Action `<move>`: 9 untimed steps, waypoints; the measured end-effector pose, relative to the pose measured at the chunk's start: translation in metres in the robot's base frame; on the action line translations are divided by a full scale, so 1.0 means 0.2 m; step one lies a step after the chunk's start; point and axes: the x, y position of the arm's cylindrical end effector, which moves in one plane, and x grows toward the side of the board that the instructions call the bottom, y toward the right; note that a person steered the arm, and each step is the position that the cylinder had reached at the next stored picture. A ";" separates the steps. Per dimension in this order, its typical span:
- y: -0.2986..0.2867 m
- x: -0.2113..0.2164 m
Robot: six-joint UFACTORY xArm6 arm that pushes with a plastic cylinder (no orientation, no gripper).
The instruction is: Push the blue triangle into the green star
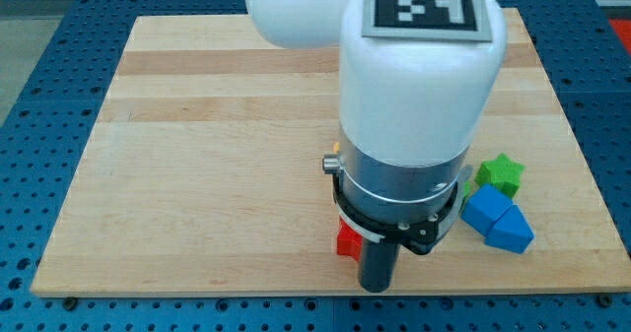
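The green star (pixel 500 173) lies near the board's right edge. Just below it, touching or nearly touching, sit two blue blocks side by side. The upper-left one (pixel 484 208) looks cube-like. The lower-right one (pixel 513 232) looks like the blue triangle. My tip (pixel 375 287) is near the board's bottom edge, well to the left of the blue blocks and apart from them. A red block (pixel 346 240) sits just up and left of my tip, partly hidden by the arm.
The wooden board (pixel 197 155) rests on a blue perforated table (pixel 39 36). My bulky white arm (pixel 419 86), with a black-and-white tag on top, hides the board's middle right. The board's bottom edge is just below my tip.
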 end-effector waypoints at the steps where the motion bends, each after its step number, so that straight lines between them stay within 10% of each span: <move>1: 0.10 0.00; 5: 0.74 0.00; 9: 0.78 -0.19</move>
